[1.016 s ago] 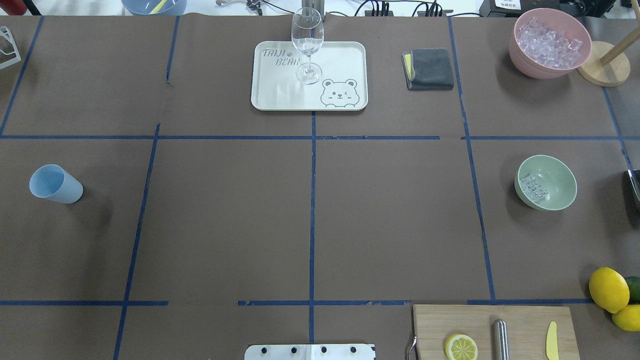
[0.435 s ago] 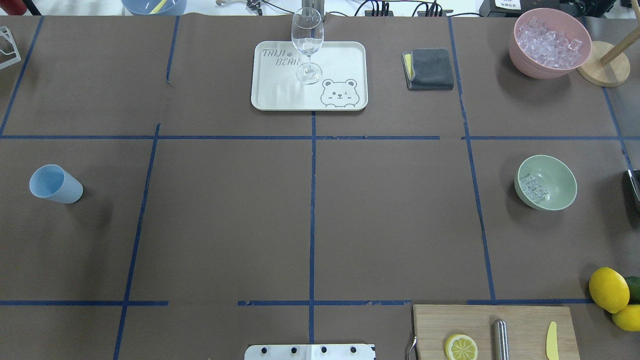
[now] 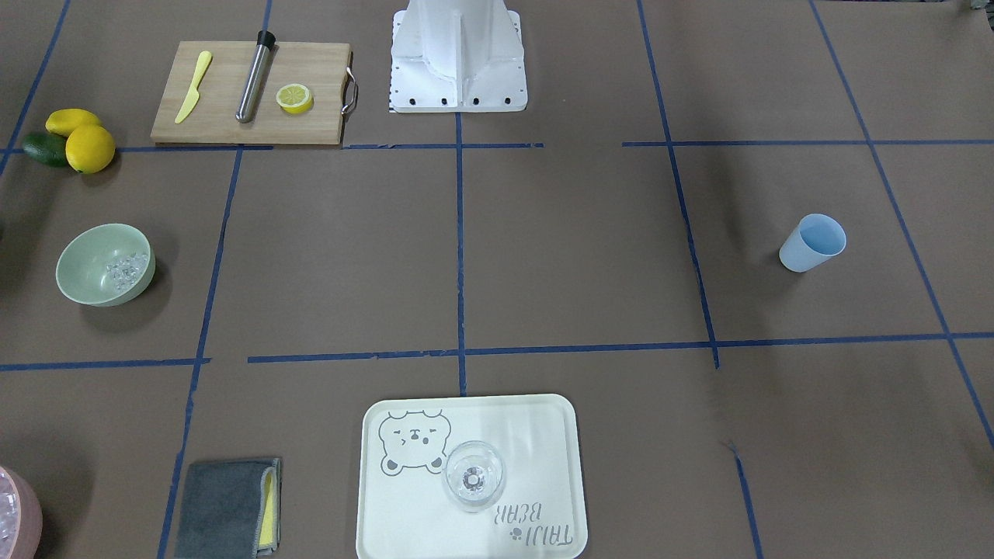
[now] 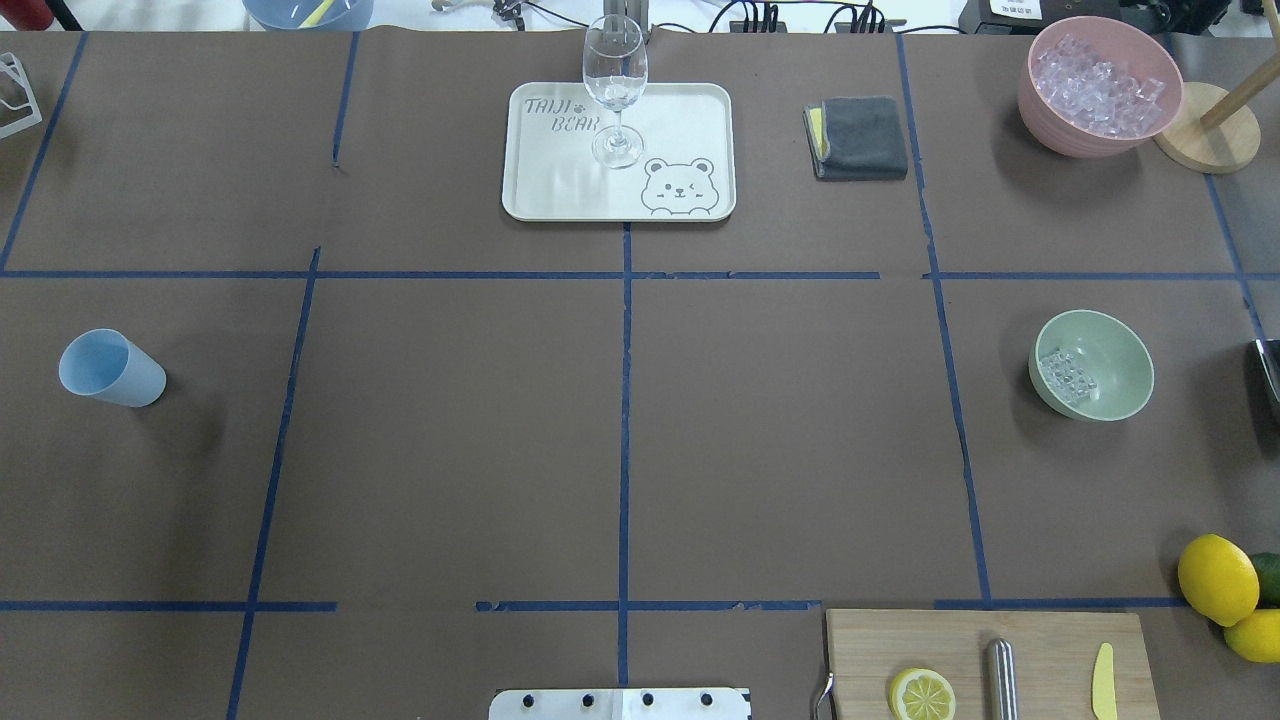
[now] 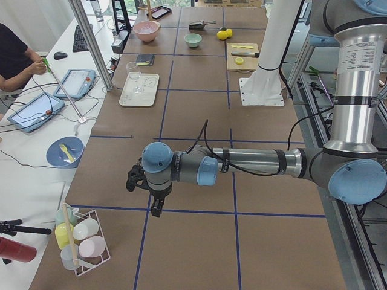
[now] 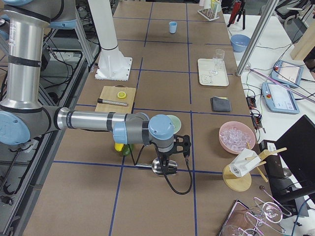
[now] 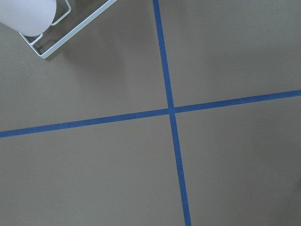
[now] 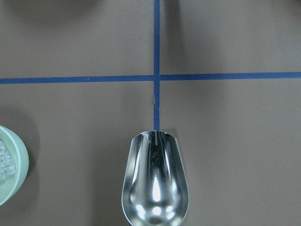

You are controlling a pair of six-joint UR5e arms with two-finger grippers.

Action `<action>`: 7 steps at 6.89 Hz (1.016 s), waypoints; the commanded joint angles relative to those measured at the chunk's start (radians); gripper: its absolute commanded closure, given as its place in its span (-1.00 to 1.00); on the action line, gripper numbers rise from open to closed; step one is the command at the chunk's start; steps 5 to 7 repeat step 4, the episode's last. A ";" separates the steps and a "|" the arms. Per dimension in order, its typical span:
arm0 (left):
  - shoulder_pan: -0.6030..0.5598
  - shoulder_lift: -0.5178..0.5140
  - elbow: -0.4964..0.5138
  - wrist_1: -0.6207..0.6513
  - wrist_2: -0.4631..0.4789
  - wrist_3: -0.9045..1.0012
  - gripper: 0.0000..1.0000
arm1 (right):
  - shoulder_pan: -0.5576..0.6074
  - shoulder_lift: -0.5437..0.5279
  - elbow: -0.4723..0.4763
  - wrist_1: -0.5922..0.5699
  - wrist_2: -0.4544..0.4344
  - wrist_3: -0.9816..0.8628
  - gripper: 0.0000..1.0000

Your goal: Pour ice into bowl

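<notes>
The mint-green bowl (image 4: 1110,352) stands at the table's right side with a small heap of clear ice (image 4: 1066,375) inside; it also shows in the front-facing view (image 3: 85,268). In the right wrist view the bowl's rim (image 8: 16,172) is at the left edge, and an empty shiny metal scoop (image 8: 155,183) lies just below the camera. My right gripper (image 6: 166,153) hangs over that scoop (image 6: 165,168), beside the bowl; I cannot tell whether it is open or shut. My left gripper (image 5: 154,202) hovers over bare table far from the bowl; its state is unclear.
A pink bowl (image 4: 1060,125) full of ice and a wooden stand (image 4: 1205,140) are at the back right. A wine glass (image 4: 614,85) stands on a tray (image 4: 690,120). There is also a grey cloth (image 4: 860,137), a blue cup (image 4: 110,368), a cutting board (image 4: 1050,640) and lemons (image 4: 1217,578).
</notes>
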 commanded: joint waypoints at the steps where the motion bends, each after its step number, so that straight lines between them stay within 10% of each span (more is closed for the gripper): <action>1: 0.000 0.000 -0.003 -0.001 0.000 0.000 -1.00 | 0.000 0.002 0.001 0.000 0.000 0.001 -1.00; 7: 0.000 0.000 -0.005 -0.002 0.000 0.000 -1.00 | -0.001 0.003 0.001 0.000 0.000 0.008 -1.00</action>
